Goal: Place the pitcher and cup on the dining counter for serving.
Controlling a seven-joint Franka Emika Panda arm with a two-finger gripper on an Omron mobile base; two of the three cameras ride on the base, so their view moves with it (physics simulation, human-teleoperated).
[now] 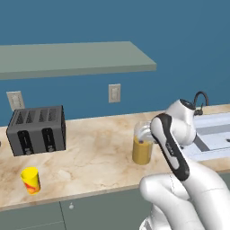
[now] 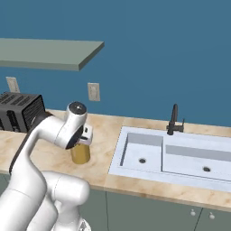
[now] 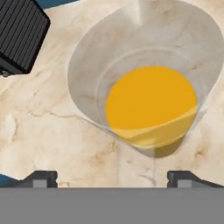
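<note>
Two drink vessels stand on the marble table: the pitcher, part full of orange-yellow liquid, sits upright mid-table between the sink's edge and the toaster, and the cup stands well apart near the front edge, before the toaster. At the pitcher's handle hangs the tool, its fingers spread wide, grasping nothing.
</note>
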